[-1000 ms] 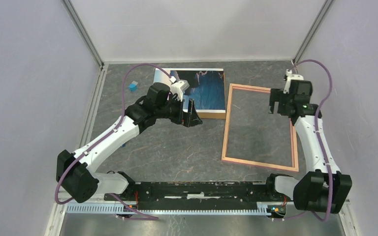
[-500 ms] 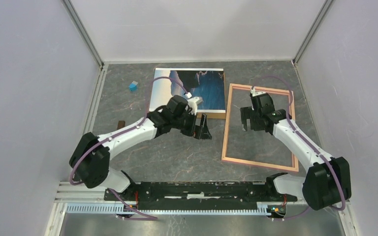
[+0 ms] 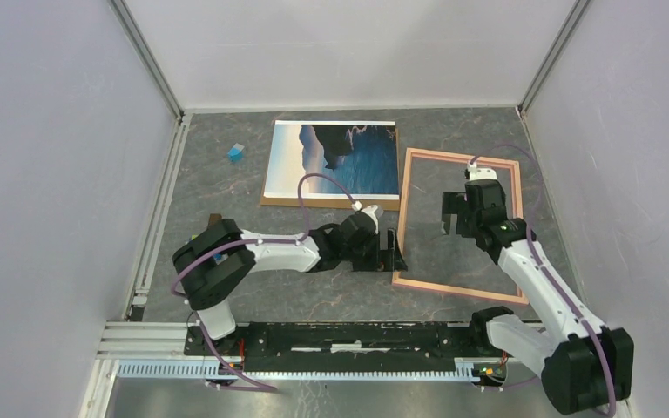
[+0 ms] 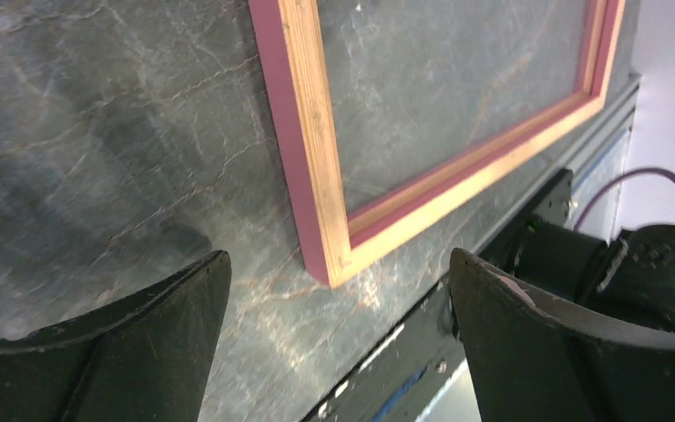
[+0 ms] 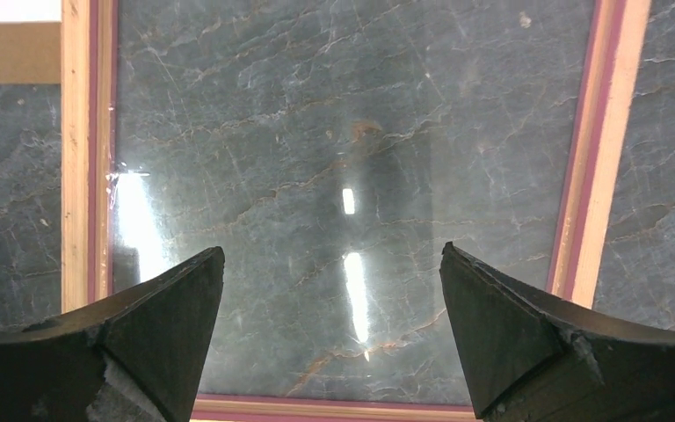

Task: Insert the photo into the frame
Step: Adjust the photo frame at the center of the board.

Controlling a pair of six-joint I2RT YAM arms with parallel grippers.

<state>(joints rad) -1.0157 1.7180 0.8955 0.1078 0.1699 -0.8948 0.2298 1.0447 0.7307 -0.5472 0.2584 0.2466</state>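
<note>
Though a small blue block (image 3: 237, 153) sits off at the far left of the table (image 3: 314, 283), it seems to have no part in the job. Just right of it the photo (image 3: 331, 161) lies flat and face up, resting on a brown board (image 3: 314, 204) whose edge peeks out along its near side. Neither arm touches it.

Further right, the left claw (image 3: 392, 251) hangs low with its jaws spread wide, holding nothing, just outside the near left corner of the frame (image 3: 401, 218); its wrist camera looks down at a slant on that corner.

The frame lies flat beside the photo, close to it but apart. Nothing is in it except what looks like a clear pane (image 5: 352, 264), since lights glint on it and the stone table shows through. The right claw (image 3: 451, 228) hovers over the frame's opening, also wide and empty.

I'd say the work is at an early step, with both arms gathered at the frame, perhaps to square or steady it. Next, a claw has to go to the photo, get a finger under one thin edge, and carry it over level so it drops inside the rim.
</note>
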